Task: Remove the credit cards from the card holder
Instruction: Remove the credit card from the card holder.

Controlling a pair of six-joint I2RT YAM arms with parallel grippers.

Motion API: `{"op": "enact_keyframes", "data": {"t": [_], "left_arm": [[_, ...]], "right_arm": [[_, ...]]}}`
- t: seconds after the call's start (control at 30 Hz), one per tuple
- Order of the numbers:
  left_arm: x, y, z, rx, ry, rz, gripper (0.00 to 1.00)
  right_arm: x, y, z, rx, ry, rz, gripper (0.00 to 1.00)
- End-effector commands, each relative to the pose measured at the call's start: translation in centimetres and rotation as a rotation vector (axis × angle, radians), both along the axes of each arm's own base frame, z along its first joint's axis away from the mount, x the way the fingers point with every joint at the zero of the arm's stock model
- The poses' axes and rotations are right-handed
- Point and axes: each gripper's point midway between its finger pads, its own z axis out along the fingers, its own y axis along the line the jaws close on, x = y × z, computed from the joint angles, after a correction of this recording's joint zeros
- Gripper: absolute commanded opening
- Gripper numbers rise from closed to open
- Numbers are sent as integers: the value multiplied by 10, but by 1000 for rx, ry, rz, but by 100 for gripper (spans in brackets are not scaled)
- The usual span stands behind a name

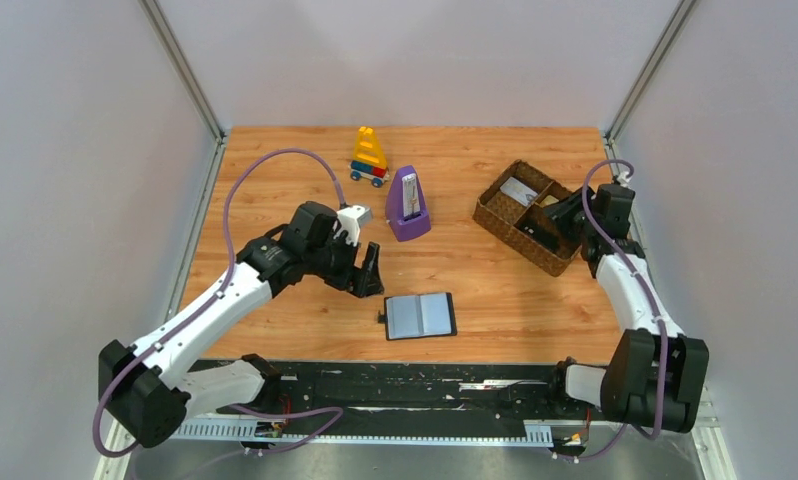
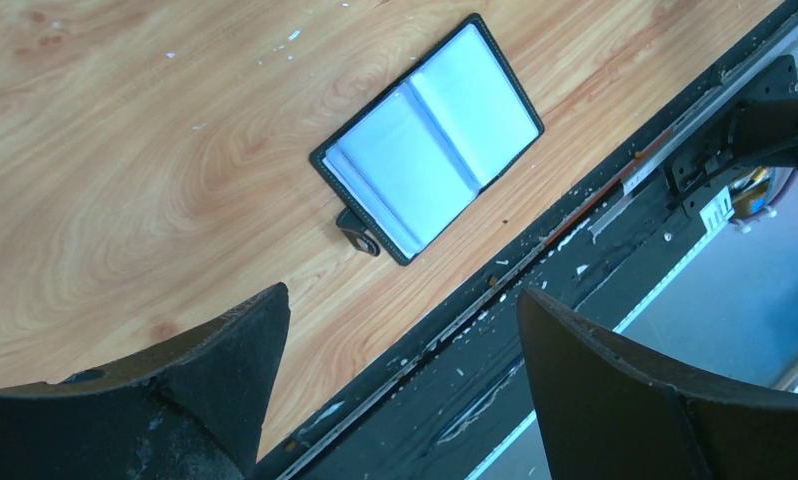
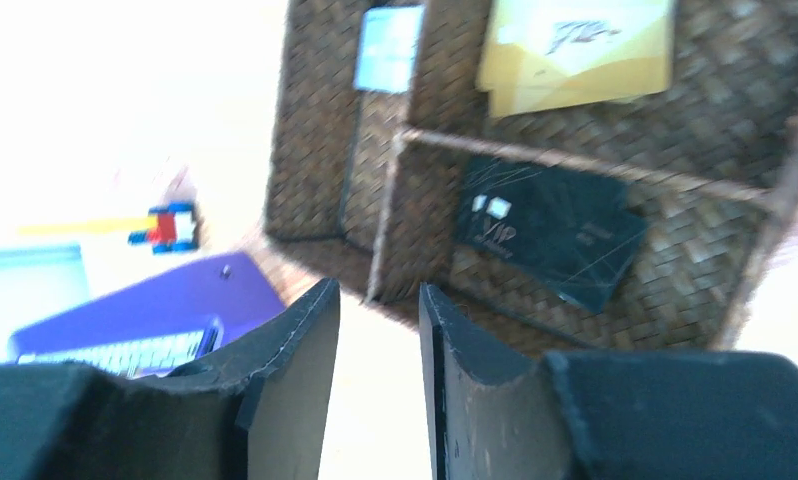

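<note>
The card holder (image 1: pixel 420 316) lies open and flat near the table's front edge, a black wallet with two grey-blue panels (image 2: pixel 430 140). My left gripper (image 1: pixel 368 272) hovers just left of and behind it, open wide and empty (image 2: pixel 405 300). At the far right my right gripper (image 1: pixel 553 222) sits over the brown woven tray (image 1: pixel 505 235), open a little with nothing between its fingers (image 3: pixel 375 290). The tray (image 3: pixel 315 120) holds several credit cards: yellow ones (image 3: pixel 575 45), dark ones (image 3: pixel 550 225) and a pale blue one (image 3: pixel 388 48).
A purple metronome (image 1: pixel 407 205) and a small yellow-and-blue toy (image 1: pixel 369 157) stand at the back centre. A black rail (image 1: pixel 425 385) runs along the near edge by the arm bases. Grey walls close in the left and right sides.
</note>
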Motion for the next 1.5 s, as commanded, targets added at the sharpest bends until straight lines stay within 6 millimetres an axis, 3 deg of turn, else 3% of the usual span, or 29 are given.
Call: {"op": "enact_keyframes", "data": {"t": [0.0,0.13,0.27,0.43,0.67,0.93,1.03,1.47], "left_arm": [[7,-17,-11,-69,82,49,90],[15,-25,-38,-58,139,87,88],[19,-36,-66,-77,197,95,86],[14,-42,-103,-69,275,109,81],[7,-48,-135,-40,329,105,63],[0,-45,-130,-48,317,91,15],[-4,-48,-121,-97,307,79,2],[-15,-54,-89,-247,258,46,0]], "right_arm": [[-14,40,25,-55,-59,199,36],[-35,75,24,-76,-77,307,36],[-60,122,29,-82,-115,462,36],[-92,172,15,-32,-79,604,36],[-119,212,4,-9,-60,704,36],[-141,248,-10,16,-19,793,39],[-150,262,-21,21,9,833,41],[-181,311,-60,-48,101,976,58]]}}
